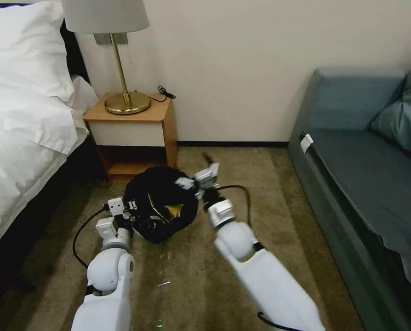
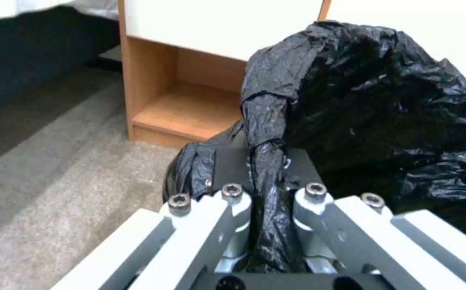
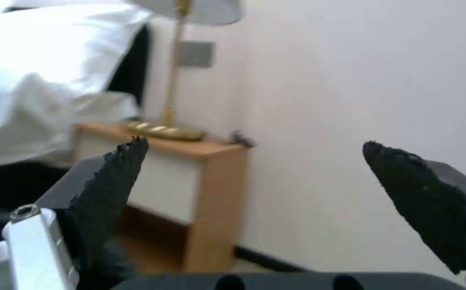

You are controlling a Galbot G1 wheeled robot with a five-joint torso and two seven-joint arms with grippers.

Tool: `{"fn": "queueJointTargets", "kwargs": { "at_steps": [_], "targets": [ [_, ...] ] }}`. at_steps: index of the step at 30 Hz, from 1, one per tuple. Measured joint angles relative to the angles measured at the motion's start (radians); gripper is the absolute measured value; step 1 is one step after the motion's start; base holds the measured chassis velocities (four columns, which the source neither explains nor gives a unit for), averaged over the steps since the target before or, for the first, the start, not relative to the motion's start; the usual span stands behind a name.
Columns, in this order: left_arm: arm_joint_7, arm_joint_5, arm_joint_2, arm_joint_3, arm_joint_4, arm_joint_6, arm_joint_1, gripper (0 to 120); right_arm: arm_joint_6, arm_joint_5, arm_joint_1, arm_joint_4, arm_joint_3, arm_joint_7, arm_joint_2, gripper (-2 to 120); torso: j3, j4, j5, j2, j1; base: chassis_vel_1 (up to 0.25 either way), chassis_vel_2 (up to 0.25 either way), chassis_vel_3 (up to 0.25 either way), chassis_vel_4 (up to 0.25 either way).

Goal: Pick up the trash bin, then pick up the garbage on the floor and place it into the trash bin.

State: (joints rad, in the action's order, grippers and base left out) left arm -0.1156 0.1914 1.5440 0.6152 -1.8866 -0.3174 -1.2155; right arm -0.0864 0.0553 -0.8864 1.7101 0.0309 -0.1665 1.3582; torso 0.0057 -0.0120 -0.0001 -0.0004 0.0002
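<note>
Head view shows your left gripper pinching the bin by its bag rim, likely to keep it steady and reachable. Just beside it, your right gripper hangs spread over the far rim. Bin mouth tips up toward you, axis slanted.

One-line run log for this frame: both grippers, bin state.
left gripper: shut on trash bin rim | right gripper: open, empty, above bin's far side | bin: held on carpet beside nightstand
</note>
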Motion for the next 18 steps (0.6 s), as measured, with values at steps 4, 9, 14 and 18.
{"fn": "queueJointTargets", "kwargs": {
  "at_steps": [4, 9, 14, 18],
  "targets": [
    [0.001, 0.0, 0.001, -0.004, 0.0, -0.001, 0.006, 4, 0.037, 0.009, -0.019, 0.036, 0.056, -0.039, -0.025, 100, 0.0, -0.0001, 0.0001, 0.0, 0.0, 0.0, 0.0, 0.0, 0.0],
    [0.003, -0.002, -0.003, -0.004, 0.006, -0.001, 0.007, 4, 0.12, 0.044, -0.062, 0.083, 0.132, -0.108, -0.04, 100, 0.0, -0.0001, 0.0002, 0.0, 0.0, 0.0, 0.0, 0.0, 0.0],
    [0.006, -0.004, -0.004, -0.001, 0.011, -0.001, 0.017, 4, 0.158, 0.067, -0.091, 0.092, 0.199, -0.15, -0.052, 100, 0.0, -0.0001, 0.0001, 0.0, 0.0, 0.0, 0.0, 0.0, 0.0],
    [0.007, -0.009, -0.005, -0.002, 0.007, -0.003, 0.017, 4, 0.174, 0.08, -0.094, 0.08, 0.223, -0.173, -0.05, 100, 0.0, 0.0, 0.0, 0.0, 0.0, 0.0, 0.0, 0.0, 0.0]
  ]
}}
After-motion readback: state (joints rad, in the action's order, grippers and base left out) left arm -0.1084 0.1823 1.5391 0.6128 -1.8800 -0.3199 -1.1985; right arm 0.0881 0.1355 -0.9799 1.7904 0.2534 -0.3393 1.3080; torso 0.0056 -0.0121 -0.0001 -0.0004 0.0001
